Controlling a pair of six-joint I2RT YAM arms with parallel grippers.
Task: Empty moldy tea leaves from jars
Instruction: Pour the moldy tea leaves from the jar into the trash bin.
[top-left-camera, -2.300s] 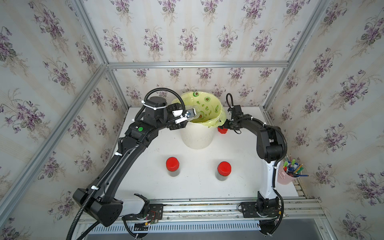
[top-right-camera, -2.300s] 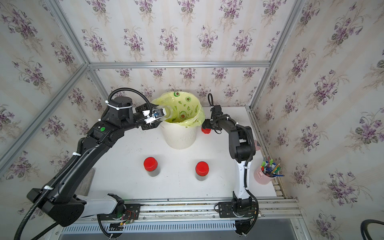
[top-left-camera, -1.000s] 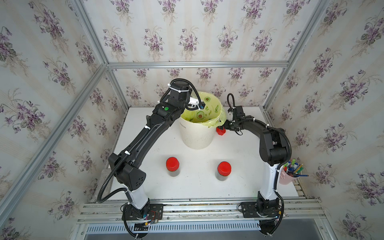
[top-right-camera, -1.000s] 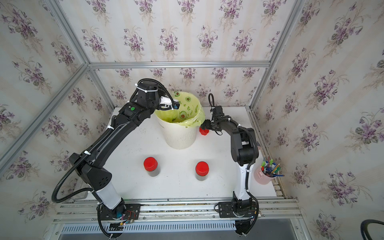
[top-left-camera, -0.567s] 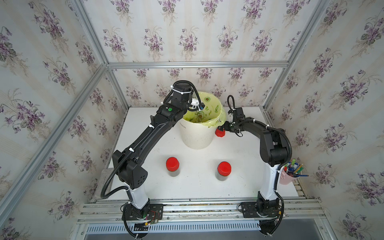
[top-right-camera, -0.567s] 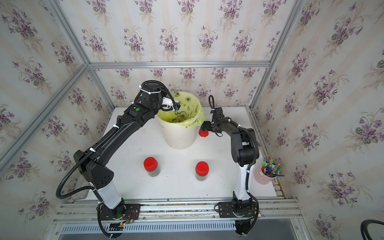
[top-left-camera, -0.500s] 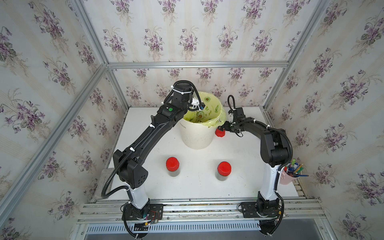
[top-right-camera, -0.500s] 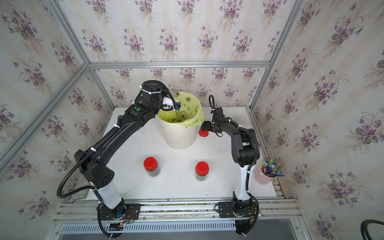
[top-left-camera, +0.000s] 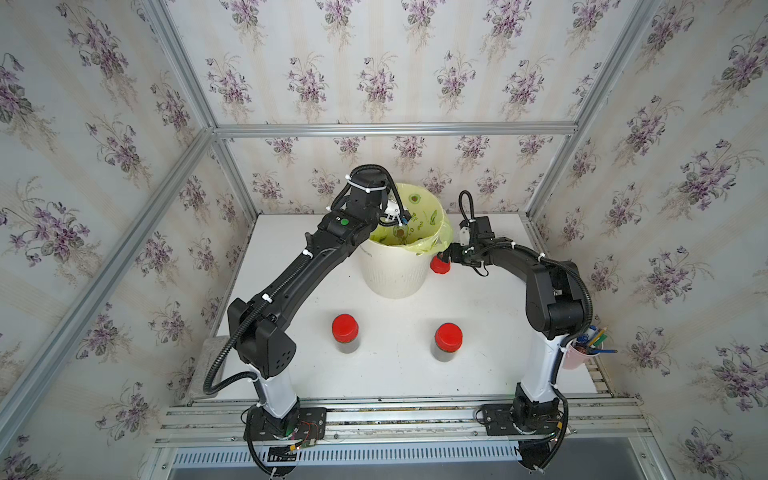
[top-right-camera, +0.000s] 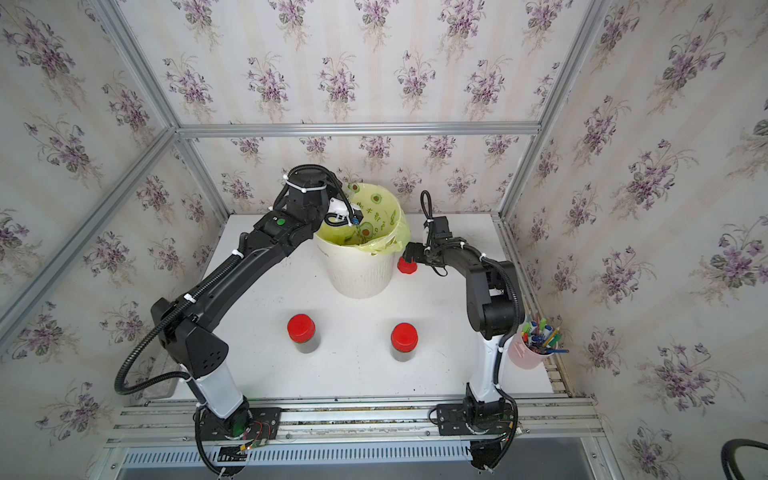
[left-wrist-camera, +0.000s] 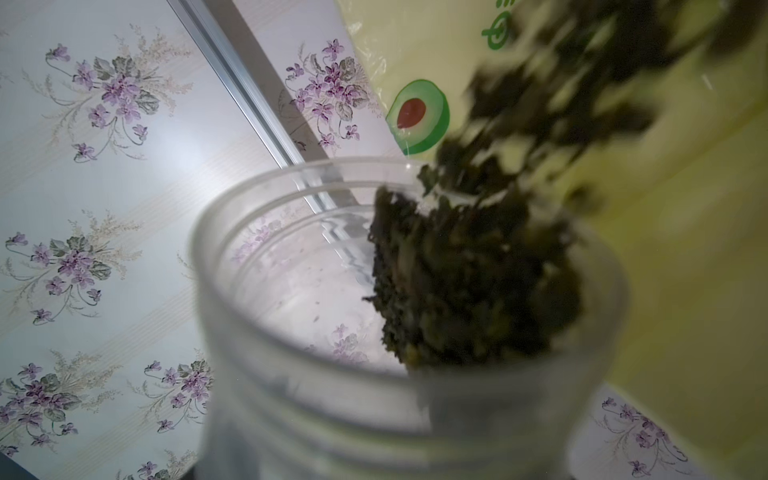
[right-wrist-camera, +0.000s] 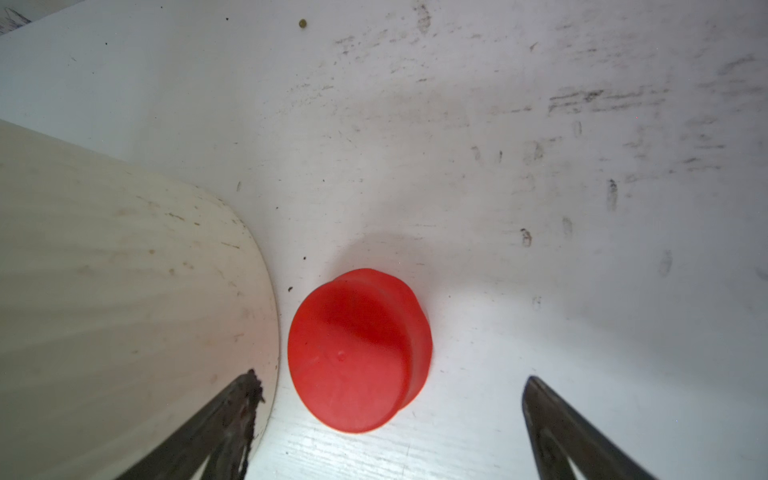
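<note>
While the left gripper, clamped on the open jar, tips it over the bin, tea leaves spill out (a clump clings at the mouth). Right gripper hangs with jaws wide apart above the red lid, which lies beside the bin. Judged: first jar partly emptied; two capped jars at the front untouched.

Found left gripper over the mouth of the lined white bin, jaws hidden. Noted right gripper low beside the bin, at a loose red lid on the worktop. Recorded one red-capped jar and a second jar upright, well apart.
</note>
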